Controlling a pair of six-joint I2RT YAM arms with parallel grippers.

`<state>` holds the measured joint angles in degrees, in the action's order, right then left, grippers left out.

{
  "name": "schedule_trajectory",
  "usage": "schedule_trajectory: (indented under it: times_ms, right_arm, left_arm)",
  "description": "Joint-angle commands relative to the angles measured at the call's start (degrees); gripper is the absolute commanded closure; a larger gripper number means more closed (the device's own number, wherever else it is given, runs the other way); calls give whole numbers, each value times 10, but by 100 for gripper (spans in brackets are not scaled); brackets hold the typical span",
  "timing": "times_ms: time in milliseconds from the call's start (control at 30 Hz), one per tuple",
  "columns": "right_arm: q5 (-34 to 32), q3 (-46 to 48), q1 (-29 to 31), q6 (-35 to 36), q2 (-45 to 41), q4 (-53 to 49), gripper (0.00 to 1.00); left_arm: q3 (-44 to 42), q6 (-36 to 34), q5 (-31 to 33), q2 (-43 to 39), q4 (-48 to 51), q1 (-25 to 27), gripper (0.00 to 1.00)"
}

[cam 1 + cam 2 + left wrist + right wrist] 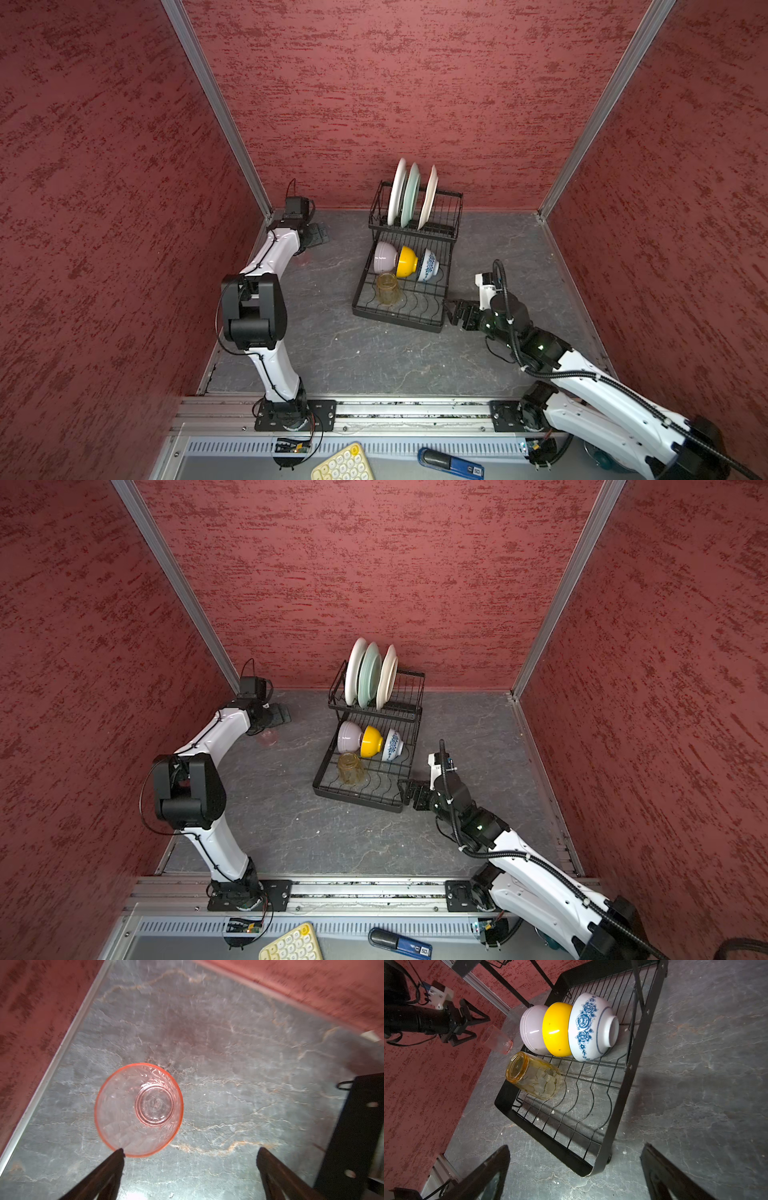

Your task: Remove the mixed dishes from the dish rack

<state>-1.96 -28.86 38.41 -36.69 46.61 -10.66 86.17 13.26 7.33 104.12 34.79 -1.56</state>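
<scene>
The black wire dish rack (397,322) (357,800) (623,1105) stands at the back middle of the grey floor. Its raised basket holds three upright plates: white (397,191), pale green (411,195) and cream (428,197). On the low tray lie a lilac bowl (384,257), a yellow bowl (556,1028), a blue-and-white bowl (591,1026) and an upturned amber tumbler (533,1075). A pink tumbler (138,1109) (269,736) stands upright on the floor left of the rack. My left gripper (190,1149) (318,235) hangs open above it, one fingertip at its rim. My right gripper (576,1146) (451,313) is open at the rack's near right corner.
Red textured walls close in the left, back and right sides. An aluminium rail (395,415) carries both arm bases at the front. Beyond it lie a yellow keyboard (343,463) and a blue-black tool (451,461).
</scene>
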Motion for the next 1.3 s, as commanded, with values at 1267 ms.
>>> schedule_trajectory:
  times_ms: [1267]
  right_arm:
    - [-45,-186,120,73,339,169,1]
  left_arm:
    - [-379,114,-118,-482,-67,128,0]
